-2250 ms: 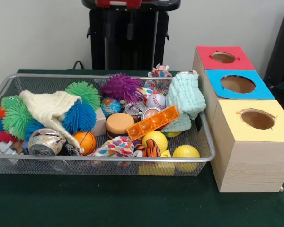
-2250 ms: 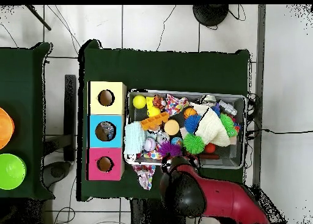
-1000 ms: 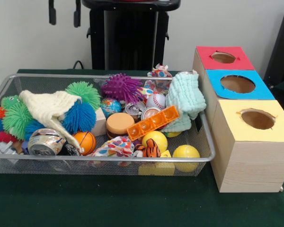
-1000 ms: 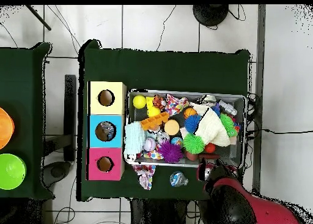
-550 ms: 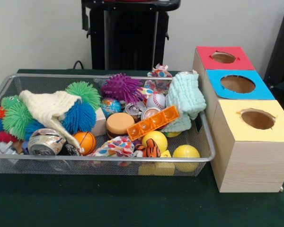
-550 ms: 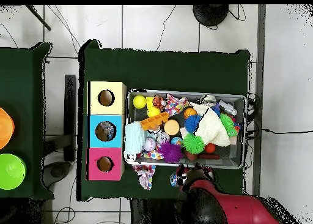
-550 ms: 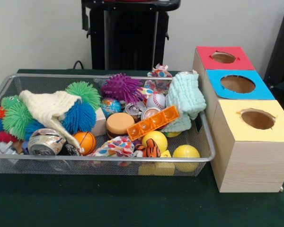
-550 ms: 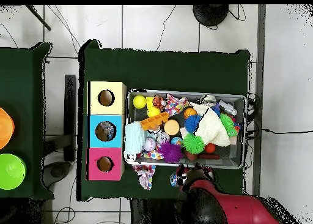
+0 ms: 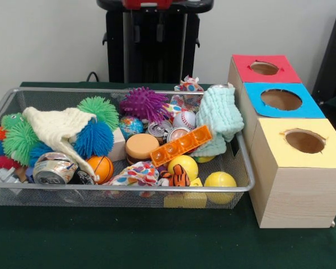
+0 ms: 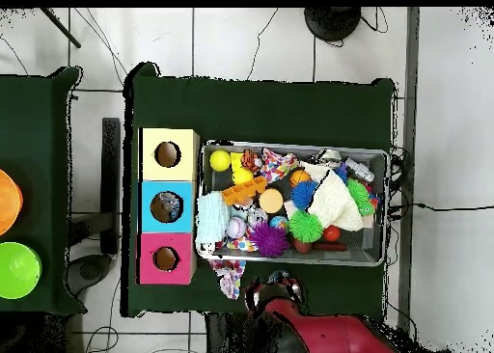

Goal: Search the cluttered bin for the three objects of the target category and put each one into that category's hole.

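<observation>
Overhead, end effector (image 10: 273, 293) beside the bin (image 10: 376, 257), fingers unclear.

Even, soft indoor light filled both views, with no hard shadows. A faint shadow lay under the wire bin (image 9: 235, 188) on the green cloth (image 9: 157, 241) at lower frame. A crushed can (image 9: 54, 168) at lower left caught mild glare. Detail was slightly soft throughout.

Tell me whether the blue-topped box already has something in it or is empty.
Not empty. In the overhead view, the hole of the blue-topped box shows something grey and patterned inside; what it is cannot be told. The front view shows only the hole's inner wall.
</observation>
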